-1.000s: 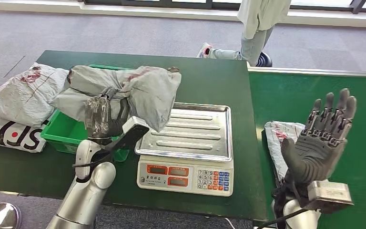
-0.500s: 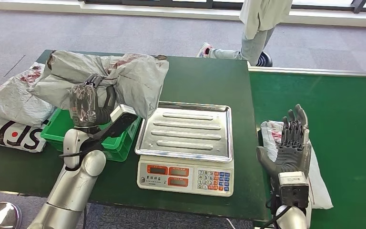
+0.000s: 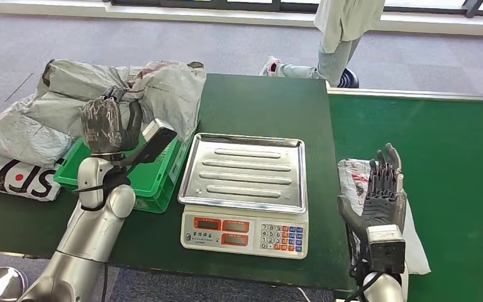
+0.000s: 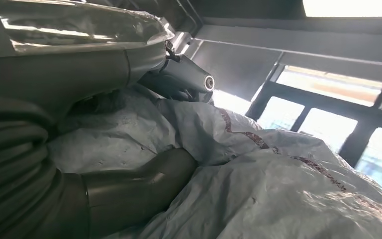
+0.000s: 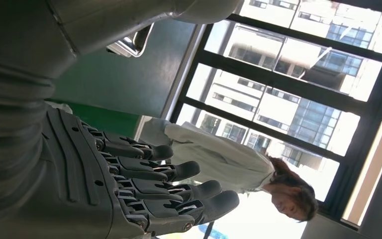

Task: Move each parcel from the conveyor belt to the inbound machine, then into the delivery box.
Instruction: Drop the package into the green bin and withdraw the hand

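My left hand [image 3: 108,124] grips a large grey parcel bag [image 3: 157,94] and holds it above the green delivery box [image 3: 154,182] at the table's left. In the left wrist view the crumpled grey parcel [image 4: 278,184] is wrapped around my left hand [image 4: 79,99]. The scale-like inbound machine [image 3: 246,189] has a bare steel tray. Another grey parcel [image 3: 357,182] lies on the green conveyor belt [image 3: 453,145], partly behind my right hand [image 3: 380,195]. That hand stands upright with straight fingers, holding nothing; the right wrist view also has this hand [image 5: 129,189] with fingers extended.
Two more bags, one grey [image 3: 12,135] and one white with red and black lettering [image 3: 16,176], lie left of the box. A person [image 3: 343,31] stands beyond the table's far edge, also seen as a person [image 5: 258,174] in the right wrist view.
My left hand has carried the grey parcel leftward from beside the scale to over the green box. My right hand has dropped lower and turned edge-on beside the belt parcel.
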Tool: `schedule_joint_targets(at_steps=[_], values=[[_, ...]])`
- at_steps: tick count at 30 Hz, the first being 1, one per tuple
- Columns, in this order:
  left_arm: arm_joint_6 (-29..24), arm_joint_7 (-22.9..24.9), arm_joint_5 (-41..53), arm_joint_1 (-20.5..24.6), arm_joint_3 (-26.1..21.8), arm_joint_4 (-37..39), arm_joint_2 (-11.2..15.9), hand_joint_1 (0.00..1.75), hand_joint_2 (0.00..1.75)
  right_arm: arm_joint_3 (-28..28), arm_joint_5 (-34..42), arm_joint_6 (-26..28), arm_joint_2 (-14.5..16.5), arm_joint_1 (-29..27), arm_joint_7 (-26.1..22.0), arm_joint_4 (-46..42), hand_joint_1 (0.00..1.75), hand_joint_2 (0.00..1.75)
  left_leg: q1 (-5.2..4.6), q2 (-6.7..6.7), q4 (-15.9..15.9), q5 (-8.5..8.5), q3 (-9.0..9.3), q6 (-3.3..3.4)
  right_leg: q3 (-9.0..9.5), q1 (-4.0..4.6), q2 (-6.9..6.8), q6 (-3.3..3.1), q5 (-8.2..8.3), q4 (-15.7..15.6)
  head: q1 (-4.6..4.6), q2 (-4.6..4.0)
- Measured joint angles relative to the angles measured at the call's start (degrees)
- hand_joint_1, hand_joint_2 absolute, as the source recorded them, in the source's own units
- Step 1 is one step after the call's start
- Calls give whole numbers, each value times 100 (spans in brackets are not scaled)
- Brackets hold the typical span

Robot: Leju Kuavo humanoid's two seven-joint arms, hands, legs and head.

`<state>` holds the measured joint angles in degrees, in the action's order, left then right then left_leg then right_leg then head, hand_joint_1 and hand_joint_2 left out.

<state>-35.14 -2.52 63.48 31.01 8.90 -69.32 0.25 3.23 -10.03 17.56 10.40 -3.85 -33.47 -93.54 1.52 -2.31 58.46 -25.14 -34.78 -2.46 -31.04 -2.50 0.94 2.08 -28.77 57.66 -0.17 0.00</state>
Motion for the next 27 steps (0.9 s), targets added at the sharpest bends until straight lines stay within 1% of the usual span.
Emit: schedule_joint_targets(at_steps=[1, 2, 6, 9, 12, 17, 27], values=[[19, 59, 21, 132, -41, 200, 35, 11, 175, 0, -7, -4, 0, 8, 3, 35, 0, 175, 0, 0, 0, 2, 0, -1, 0, 0, 0, 0, 0, 1, 0, 0], [30, 102, 29, 270, -85, 421, 69, 0, 175, 0, -12, -6, 0, 20, 14, 68, 0, 175, 1, 0, 0, 3, 0, -3, 1, 0, 0, 0, 1, 1, 0, 0], [-34, 212, 93, 716, -282, 1301, 213, 0, 175, 0, -8, -5, 0, 69, 81, 170, 0, 175, 0, 2, 0, 5, 0, -3, 0, 0, 3, -2, 4, 3, 0, 0], [-129, 310, 253, 890, -380, 1809, 285, 0, 175, 0, -7, 20, 0, 102, 129, 249, 0, 175, 0, 3, 1, 4, -1, -3, -1, -1, 6, -2, 4, 3, 0, 0], [-216, 319, 345, 1003, -459, 2163, 326, 0, 175, 0, 2, 64, 0, 140, 143, 337, 0, 175, 0, 0, 1, 4, -3, -3, -2, -1, 6, -2, 4, 3, 0, 0], [-239, 319, 408, 1110, -527, 2448, 356, 0, 175, 0, 29, 96, 0, 204, 144, 421, 0, 175, 0, 1, 1, 4, -4, -3, -3, -1, 5, -2, 3, 3, 0, 0], [-268, 249, 386, 1165, -579, 2653, 381, 0, 175, 0, 63, 137, -8, 252, 145, 548, 0, 175, 0, 1, 1, 4, -4, -3, -3, -1, 5, -2, 4, 3, 0, 0]])
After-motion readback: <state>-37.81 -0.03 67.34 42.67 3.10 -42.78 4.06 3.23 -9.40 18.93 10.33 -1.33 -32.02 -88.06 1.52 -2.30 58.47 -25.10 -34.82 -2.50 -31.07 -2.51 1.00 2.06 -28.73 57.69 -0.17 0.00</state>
